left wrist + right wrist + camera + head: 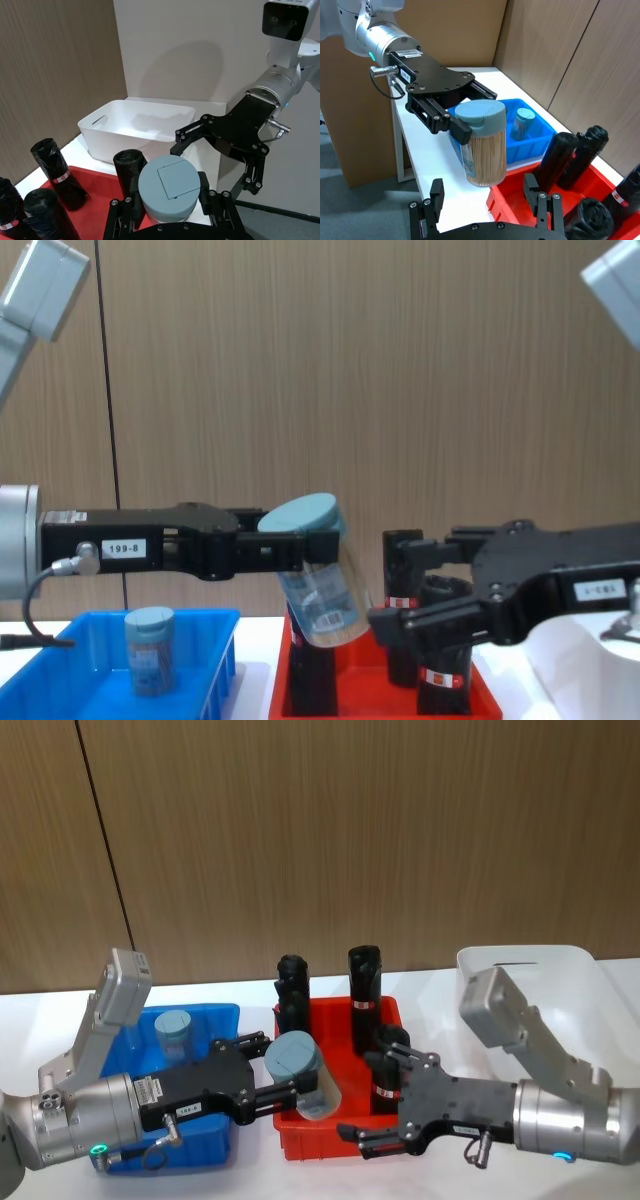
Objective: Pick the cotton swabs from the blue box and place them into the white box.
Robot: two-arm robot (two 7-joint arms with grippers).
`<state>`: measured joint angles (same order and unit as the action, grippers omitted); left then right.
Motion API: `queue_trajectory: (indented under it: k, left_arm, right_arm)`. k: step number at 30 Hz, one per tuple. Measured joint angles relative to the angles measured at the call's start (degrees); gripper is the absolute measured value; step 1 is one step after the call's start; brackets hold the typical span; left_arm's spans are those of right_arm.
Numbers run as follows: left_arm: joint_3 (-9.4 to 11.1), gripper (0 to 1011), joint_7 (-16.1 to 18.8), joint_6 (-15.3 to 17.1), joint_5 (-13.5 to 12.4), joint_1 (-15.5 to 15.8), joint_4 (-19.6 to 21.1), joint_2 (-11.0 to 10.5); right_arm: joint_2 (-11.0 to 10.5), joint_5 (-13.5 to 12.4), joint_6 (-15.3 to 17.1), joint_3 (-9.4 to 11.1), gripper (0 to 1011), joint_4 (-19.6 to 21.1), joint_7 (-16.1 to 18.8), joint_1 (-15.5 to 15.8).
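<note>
A wood wall [300, 840] is standing behind the table [40, 1010]. The left gripper [276, 1069] is squeezing a cotton swabs jar [310, 1085] above the red tray [330, 1135]; the right gripper [380, 1100] is gaping open nearby. Another jar [173, 1032] is waiting in the blue box [215, 1015]. The white box [590, 970] is looking empty.

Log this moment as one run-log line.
left gripper: jaws shut on clear grey-blue-lidded cotton swab jar, tilted above red plastic tray's edge | right gripper: jaws open, facing jar | second jar: upright in bright blue plastic box
</note>
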<state>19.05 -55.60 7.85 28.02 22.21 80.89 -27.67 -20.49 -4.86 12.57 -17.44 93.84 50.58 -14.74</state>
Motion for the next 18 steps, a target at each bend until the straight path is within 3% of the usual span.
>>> queue_trajectory:
  k: [18]
  left_arm:
    - [0.00,660,0.00,0.00,0.00,0.00,0.00,0.00]
  right_arm:
    - [2.81,1.66,-0.66,-2.27,1002,-4.84,1.34,-4.11]
